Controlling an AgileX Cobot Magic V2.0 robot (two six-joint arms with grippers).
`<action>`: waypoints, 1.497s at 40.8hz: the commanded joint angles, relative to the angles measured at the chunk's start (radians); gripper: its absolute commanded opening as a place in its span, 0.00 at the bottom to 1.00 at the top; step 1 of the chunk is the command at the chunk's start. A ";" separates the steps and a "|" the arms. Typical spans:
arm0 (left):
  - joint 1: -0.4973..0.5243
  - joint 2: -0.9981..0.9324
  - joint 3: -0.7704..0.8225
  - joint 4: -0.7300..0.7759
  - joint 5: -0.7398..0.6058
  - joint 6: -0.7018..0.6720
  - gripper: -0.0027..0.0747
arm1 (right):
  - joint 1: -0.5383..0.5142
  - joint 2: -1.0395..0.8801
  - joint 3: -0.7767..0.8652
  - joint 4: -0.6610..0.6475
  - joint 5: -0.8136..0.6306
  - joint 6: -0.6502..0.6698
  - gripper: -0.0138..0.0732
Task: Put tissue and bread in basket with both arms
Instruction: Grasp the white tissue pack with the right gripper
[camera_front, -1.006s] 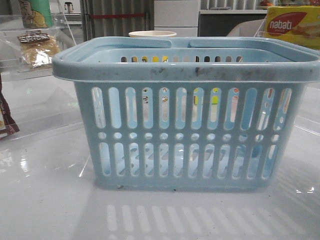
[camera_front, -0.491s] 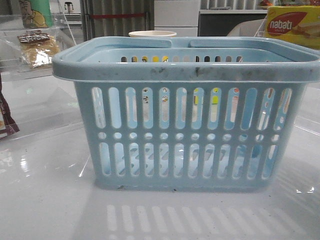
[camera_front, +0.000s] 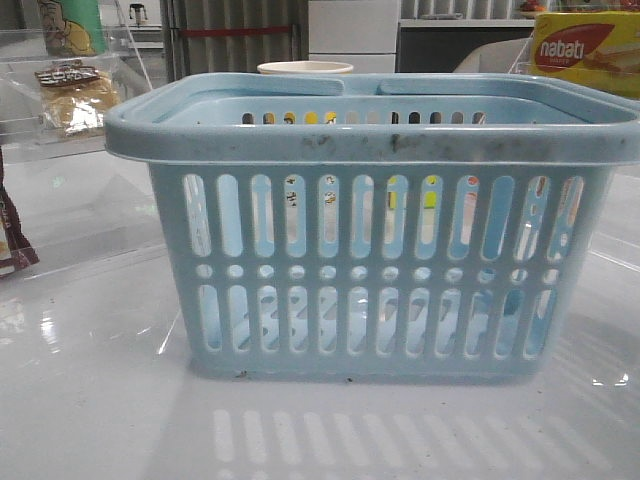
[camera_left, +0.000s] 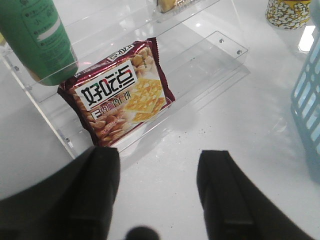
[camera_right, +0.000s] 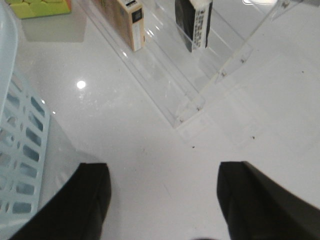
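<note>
Basket in front view; spread, empty left claw and right claw only wrist-side.

You can count one blue basket on one white bench. There is one pack of bread on the clear shelf. There is one dark red snack bag, one green bottle, and one yellow "nabati" box. One pale cup rim shows behind the basket. You have two pincers, one left pincer and one right pincer, and each has two dark fingers.
</note>
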 joint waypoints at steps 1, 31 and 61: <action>-0.006 0.003 -0.036 -0.005 -0.079 0.000 0.51 | -0.008 0.086 -0.123 -0.001 -0.041 -0.003 0.80; -0.006 0.003 -0.036 -0.005 -0.079 0.000 0.27 | -0.008 0.654 -0.606 -0.191 0.016 -0.022 0.80; -0.006 0.003 -0.036 -0.005 -0.079 0.000 0.15 | -0.004 0.648 -0.621 -0.180 -0.025 -0.022 0.37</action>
